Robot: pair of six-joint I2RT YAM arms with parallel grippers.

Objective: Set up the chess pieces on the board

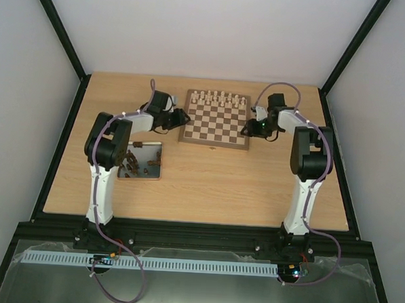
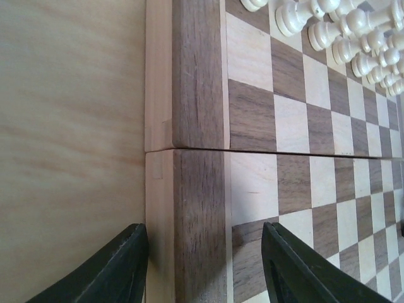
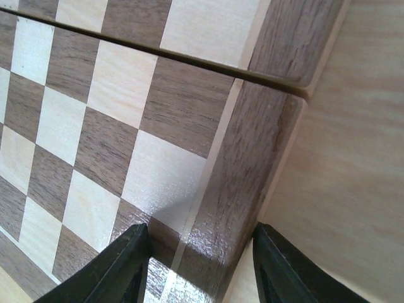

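The board lies at the table's far middle, and its near rows are bare. My left gripper is at its left edge. In the left wrist view the left gripper is open and straddles the board's brown border, one finger over the table and one over the squares. At the right edge, my right gripper is also open. In its own view the right gripper spans the board's border the same way. The dark chess pieces lie in a metal tray.
Cream-coloured pieces fill the board's far two rows and show in the left wrist view's top right corner. The tray sits left of the board, partly under the left arm. Black frame rails border the table.
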